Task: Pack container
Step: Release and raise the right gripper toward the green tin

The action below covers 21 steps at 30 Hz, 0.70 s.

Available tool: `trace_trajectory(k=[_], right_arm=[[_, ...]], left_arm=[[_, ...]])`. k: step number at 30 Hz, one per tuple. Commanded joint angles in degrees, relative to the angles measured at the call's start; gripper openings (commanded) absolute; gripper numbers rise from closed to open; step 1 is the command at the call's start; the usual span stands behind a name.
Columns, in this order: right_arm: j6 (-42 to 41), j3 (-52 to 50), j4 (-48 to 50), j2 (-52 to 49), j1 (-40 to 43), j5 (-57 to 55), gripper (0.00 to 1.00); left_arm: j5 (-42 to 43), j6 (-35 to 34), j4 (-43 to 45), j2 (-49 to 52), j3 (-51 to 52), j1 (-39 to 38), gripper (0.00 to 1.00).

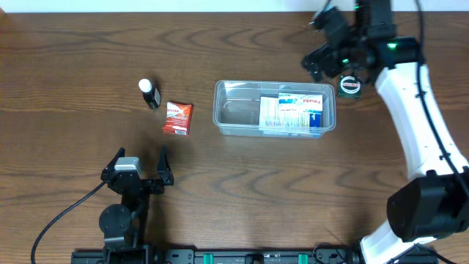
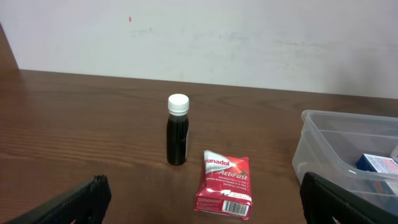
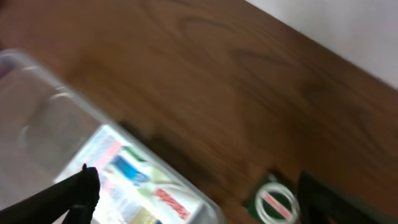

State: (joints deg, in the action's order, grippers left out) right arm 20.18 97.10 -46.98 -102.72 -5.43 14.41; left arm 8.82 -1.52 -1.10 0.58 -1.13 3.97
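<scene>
The container (image 1: pixel 236 111) is sitting mid-table, holding a blue-and-white box (image 1: pixel 293 111) that is lying at its right end. The right gripper (image 3: pixel 198 180) is hovering by the container's far right corner, fingers spread wide and gripping nothing. Just beside that corner is lying what looks like a small square green box (image 1: pixel 349 86), blurred in the wrist view. The left gripper (image 1: pixel 141 154) is hanging nearer the front, likewise spread and empty, facing a dark bottle (image 1: pixel 149 94) and a red packet (image 1: pixel 177 118) left of the container.
</scene>
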Motion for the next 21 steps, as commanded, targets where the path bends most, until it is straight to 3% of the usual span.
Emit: trace_trajectory(k=[1, 6, 12, 21], right_arm=[[-3.1, 0.4, 0.1, 0.1, 2.2, -1.4, 0.99], [-8.3, 0.2, -1.2, 0.0, 5.1, -1.9, 0.99], [-31.5, -0.1, 0.3, -1.5, 8.3, -12.5, 0.99], [-32.4, -0.7, 2.5, -8.7, 8.4, -20.2, 0.99]], left_arm=[[1.0, -0.3, -1.9, -0.3, 0.9, 0.2, 0.98], [1.0, -0.3, -1.9, -0.3, 0.9, 0.2, 0.98], [1.0, -0.3, -1.9, -0.3, 0.9, 0.2, 0.98], [1.0, -0.3, -1.9, -0.3, 0.9, 0.2, 0.98]])
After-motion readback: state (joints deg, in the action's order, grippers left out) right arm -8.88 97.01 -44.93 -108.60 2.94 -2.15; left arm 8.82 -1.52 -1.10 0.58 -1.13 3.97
